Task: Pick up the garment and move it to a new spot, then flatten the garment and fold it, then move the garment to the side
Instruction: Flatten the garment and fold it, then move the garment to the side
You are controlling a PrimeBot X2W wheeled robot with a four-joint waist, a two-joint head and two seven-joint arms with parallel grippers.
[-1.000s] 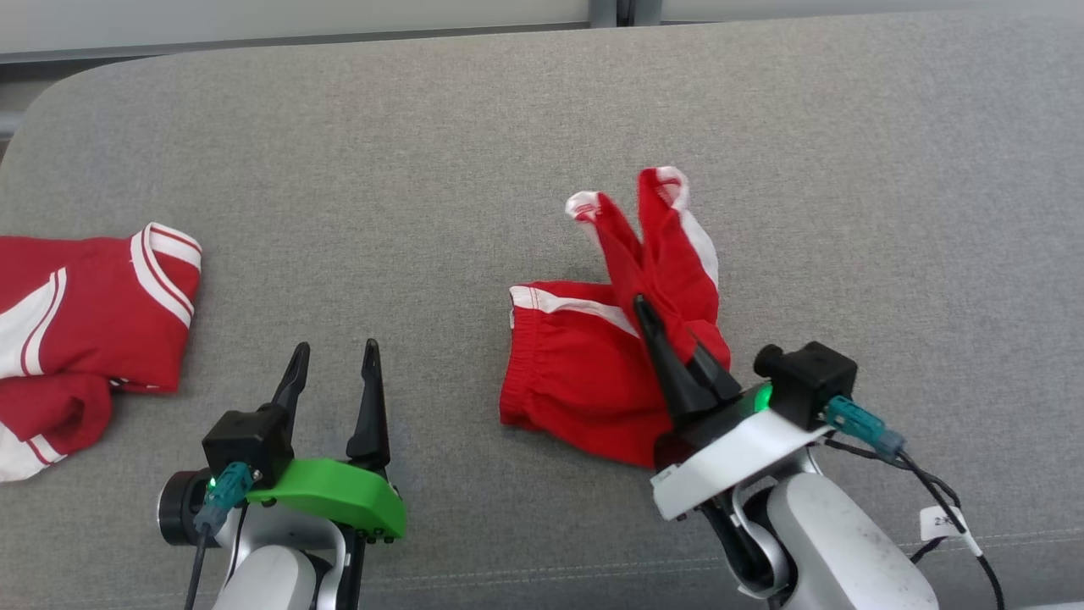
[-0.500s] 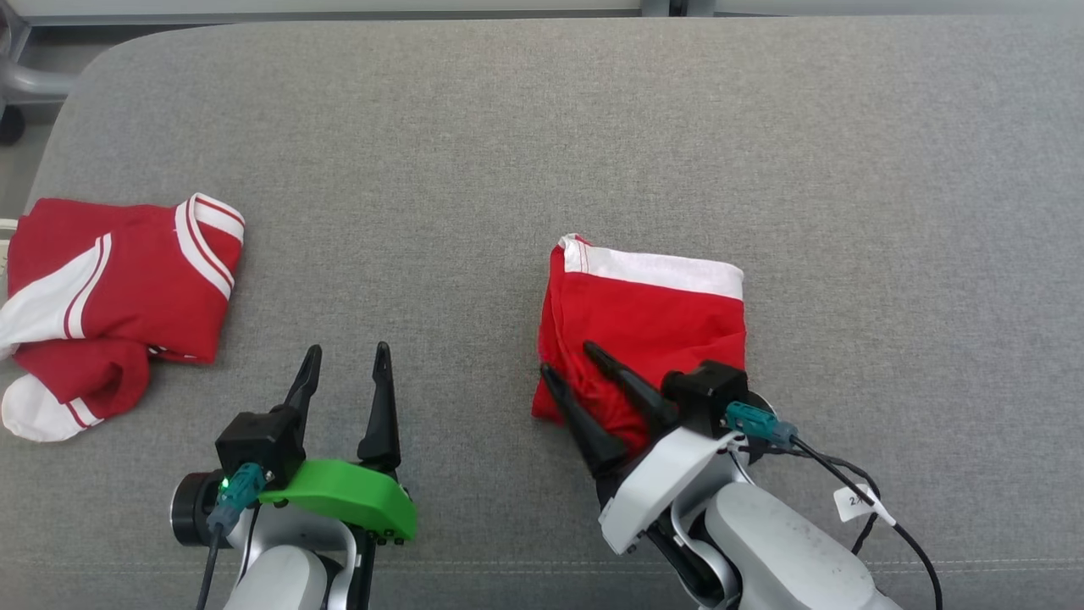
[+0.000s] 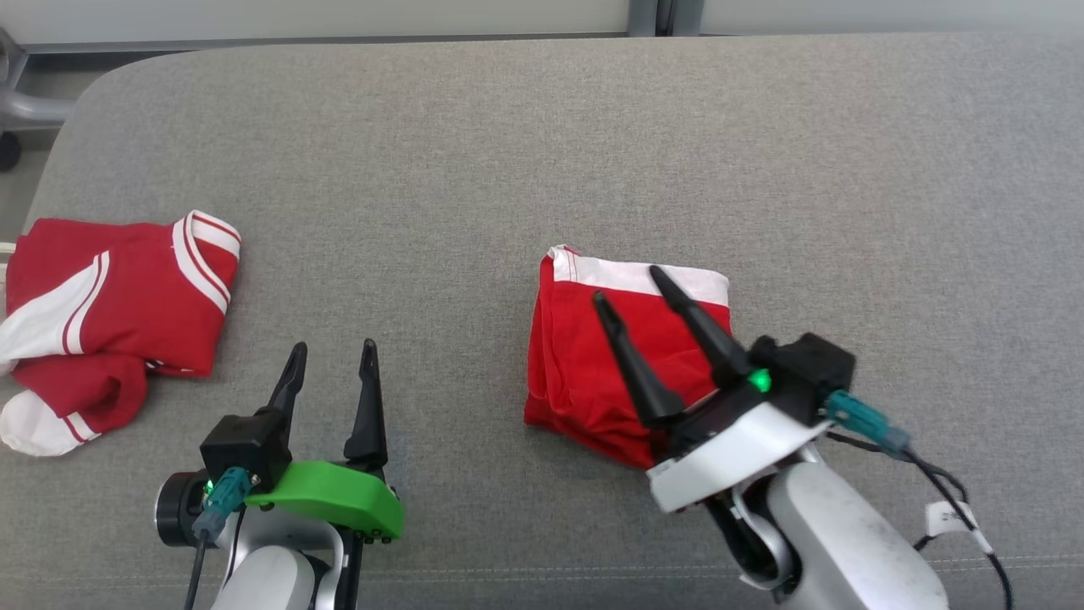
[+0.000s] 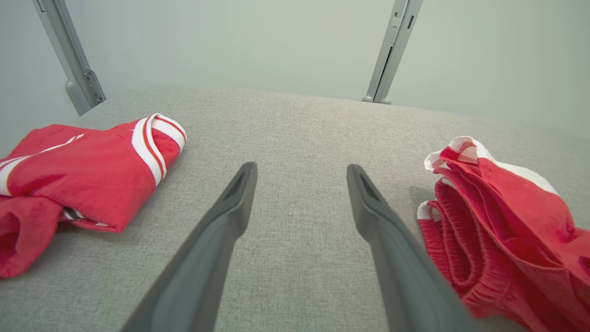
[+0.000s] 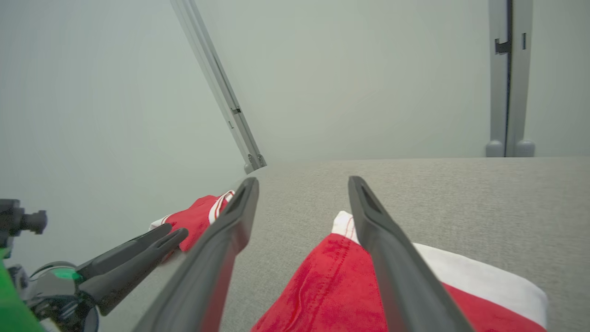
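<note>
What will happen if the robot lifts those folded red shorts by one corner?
The red shorts would probably flop open and dangle: they are soft cloth, with loose layers showing in the left wrist view. They look thin, so probably light. Pushed across the grey fabric tabletop, they would likely bunch up rather than slide.

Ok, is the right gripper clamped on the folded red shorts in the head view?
No, the right gripper has its two fingers spread apart over the red shorts, with no cloth pinched between them.
</note>
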